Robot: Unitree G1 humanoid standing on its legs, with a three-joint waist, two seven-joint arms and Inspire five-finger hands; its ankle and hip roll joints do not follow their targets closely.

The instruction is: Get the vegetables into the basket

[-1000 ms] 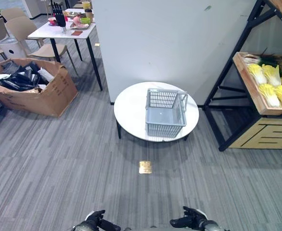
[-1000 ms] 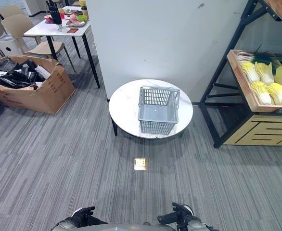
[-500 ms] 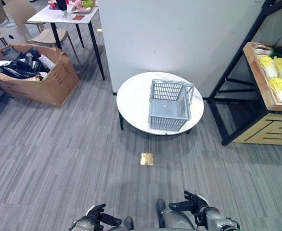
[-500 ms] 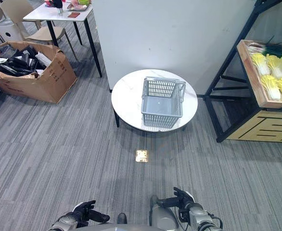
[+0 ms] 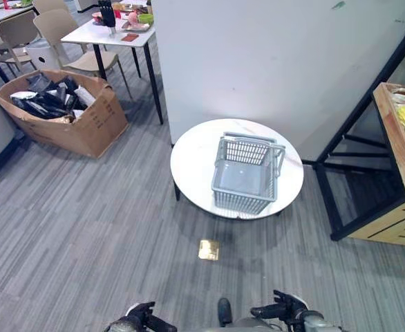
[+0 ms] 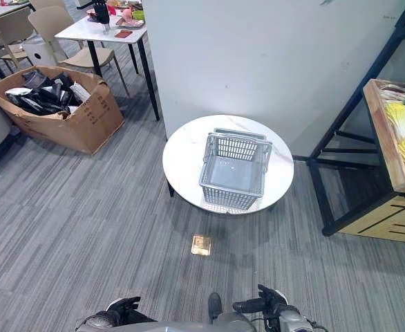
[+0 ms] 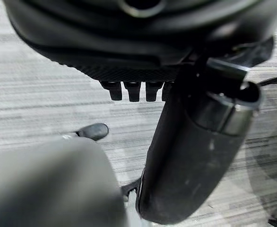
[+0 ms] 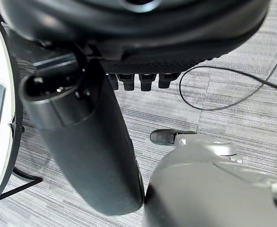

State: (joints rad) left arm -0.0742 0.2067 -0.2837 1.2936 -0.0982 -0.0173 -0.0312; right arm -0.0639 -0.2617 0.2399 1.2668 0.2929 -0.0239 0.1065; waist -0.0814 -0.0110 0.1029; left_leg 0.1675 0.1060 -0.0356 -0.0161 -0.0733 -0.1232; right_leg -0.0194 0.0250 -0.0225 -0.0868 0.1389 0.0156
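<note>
Approach is the step I'm in: nothing is picked yet, and I judge the task barely begun. My left hand (image 5: 139,317) and right hand (image 5: 283,312) hang low and close to me, both holding nothing. In each wrist view the fingers (image 7: 131,90) hang fairly straight and relaxed beside the thumb, with carpet beyond them and, in the right one, the edge of the table and basket too.

Well ahead of the fingers stands the round white table (image 5: 194,155), and on it the grey basket (image 5: 247,173), empty, its handle folded toward the far rim. The vegetables (image 6: 404,131), pale yellow-green heads, lie in a wooden crate on the dark rack (image 6: 347,124), far ahead and off to the right of my right fingers, well apart from the basket. A brass plate (image 5: 209,250) in the floor lies between me and the table.

Next I think I need to walk forward and turn right toward the rack, then raise the right hand with the fingers wide to close round one head. The rack's slanted frame looks like something to clear when reaching in.
</note>
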